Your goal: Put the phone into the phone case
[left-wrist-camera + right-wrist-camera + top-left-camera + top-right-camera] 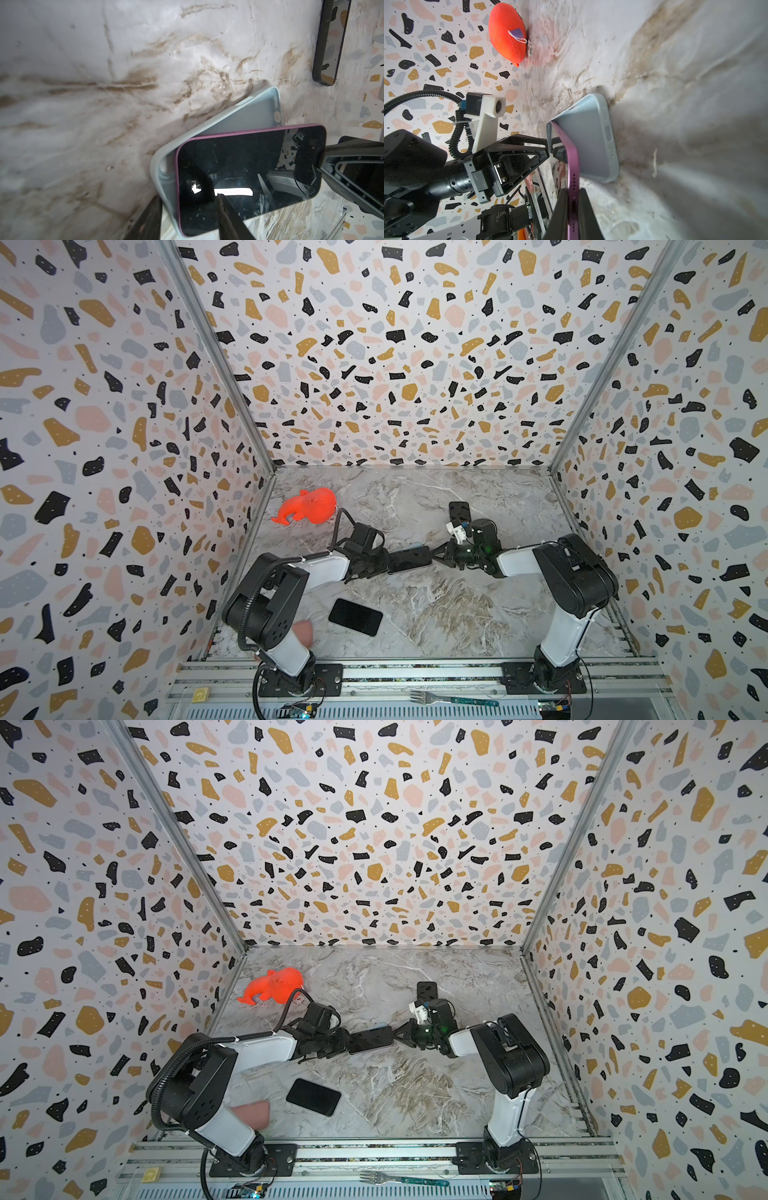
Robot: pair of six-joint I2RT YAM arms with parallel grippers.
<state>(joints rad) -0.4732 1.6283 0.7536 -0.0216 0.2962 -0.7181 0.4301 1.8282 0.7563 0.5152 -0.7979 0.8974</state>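
Fork (453,699) frontmost; right fingers (560,216) pinch phone (572,166), left fingers (527,145) part open at case (589,141); plush (307,506) beyond.

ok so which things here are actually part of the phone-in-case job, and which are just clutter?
In the job: purple phone, gripped by the right gripper; light blue case, at the part-open left gripper.

Lying about: orange plush toy; black phone near the front; dark phone at the back; pink item; fork on the rail.
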